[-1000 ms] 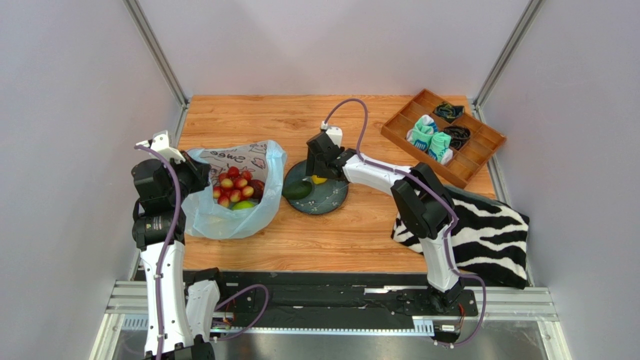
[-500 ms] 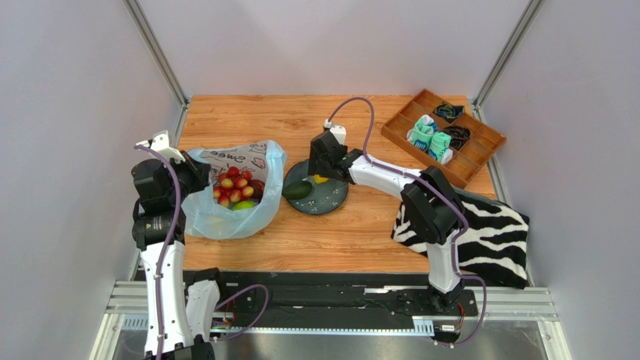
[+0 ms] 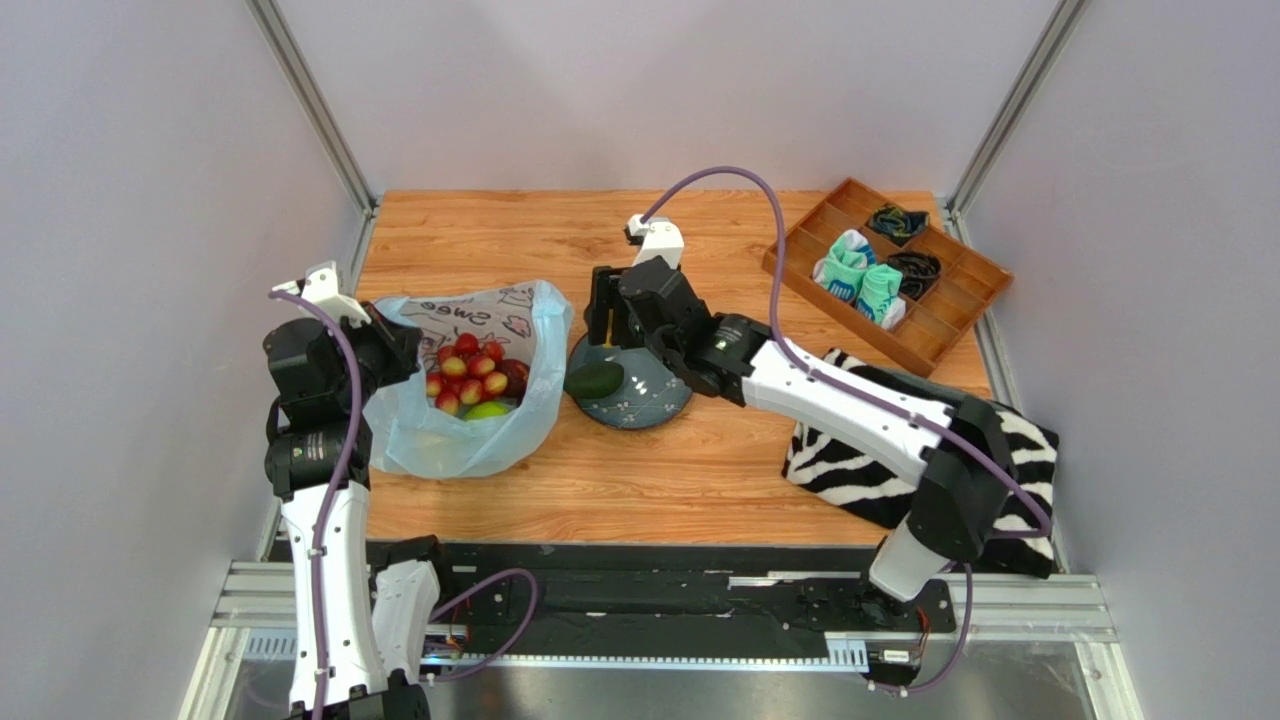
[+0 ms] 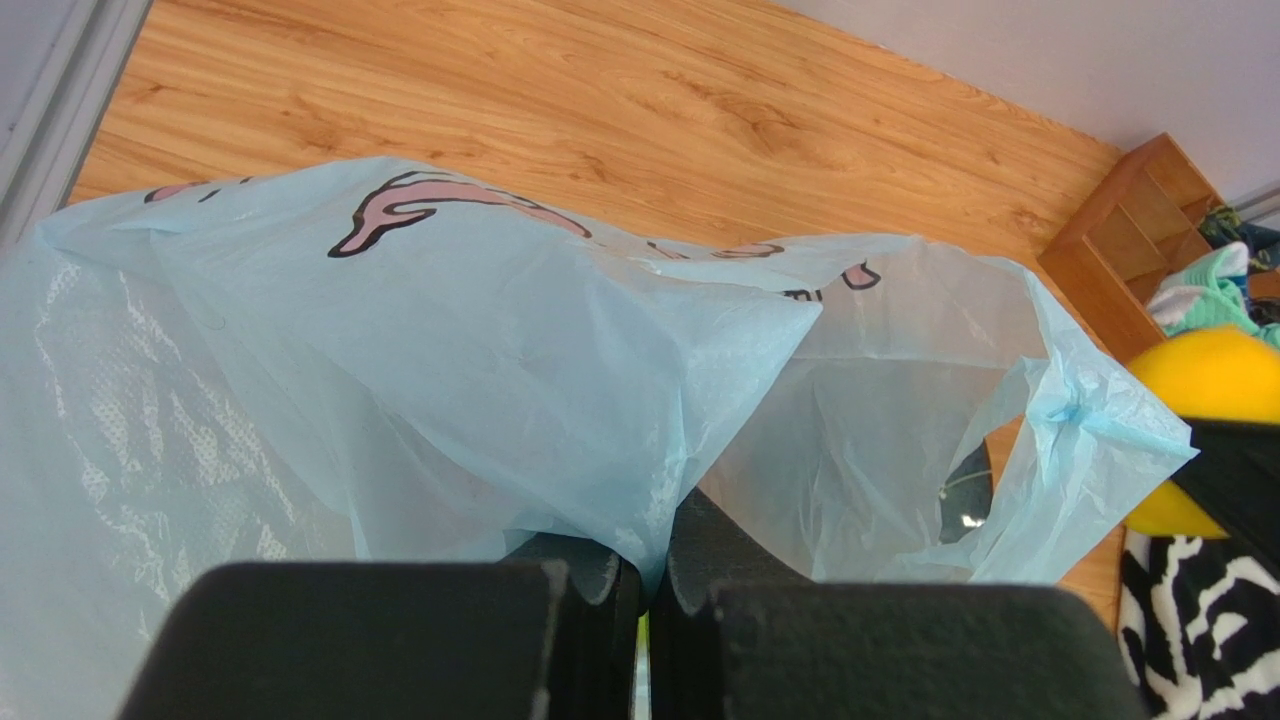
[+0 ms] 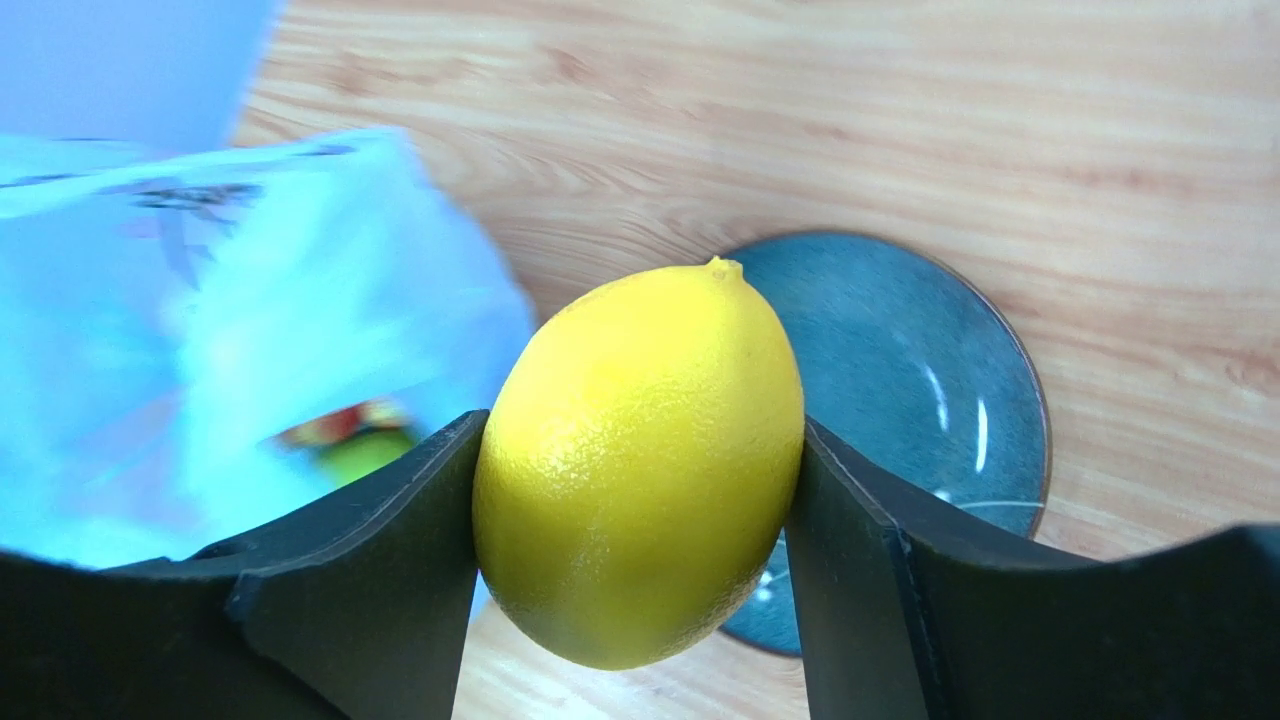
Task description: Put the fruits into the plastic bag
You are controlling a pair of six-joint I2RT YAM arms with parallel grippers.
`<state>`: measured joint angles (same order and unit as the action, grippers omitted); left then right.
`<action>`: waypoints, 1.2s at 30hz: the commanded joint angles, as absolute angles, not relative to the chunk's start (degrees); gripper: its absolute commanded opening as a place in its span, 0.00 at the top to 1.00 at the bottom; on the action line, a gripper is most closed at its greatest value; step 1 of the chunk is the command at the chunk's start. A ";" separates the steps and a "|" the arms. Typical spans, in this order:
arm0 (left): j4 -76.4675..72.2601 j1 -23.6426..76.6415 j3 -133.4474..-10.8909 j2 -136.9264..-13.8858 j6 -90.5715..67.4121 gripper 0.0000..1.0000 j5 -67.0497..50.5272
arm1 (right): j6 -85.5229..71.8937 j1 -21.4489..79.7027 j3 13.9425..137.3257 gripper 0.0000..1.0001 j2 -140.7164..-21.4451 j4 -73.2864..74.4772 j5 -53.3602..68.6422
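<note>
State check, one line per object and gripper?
left gripper: shut on the plastic bag's rim
right gripper: shut on the lemon
plastic bag: mouth open, red fruits inside
lemon: gripped, held off the plate
dark green fruit: lying on the plate

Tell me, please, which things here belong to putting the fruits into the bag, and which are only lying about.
For the job: plastic bag, lemon, dark green fruit, red fruits already in the bag.
Lying about: plate, wooden tray with socks, zebra cloth.
</note>
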<state>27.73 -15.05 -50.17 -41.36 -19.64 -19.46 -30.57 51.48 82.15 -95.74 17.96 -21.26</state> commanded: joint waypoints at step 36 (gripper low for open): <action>25.84 -15.47 -49.66 -41.48 -20.48 1.00 -20.66 | -13.18 65.92 120.32 0.39 -124.71 32.43 -23.29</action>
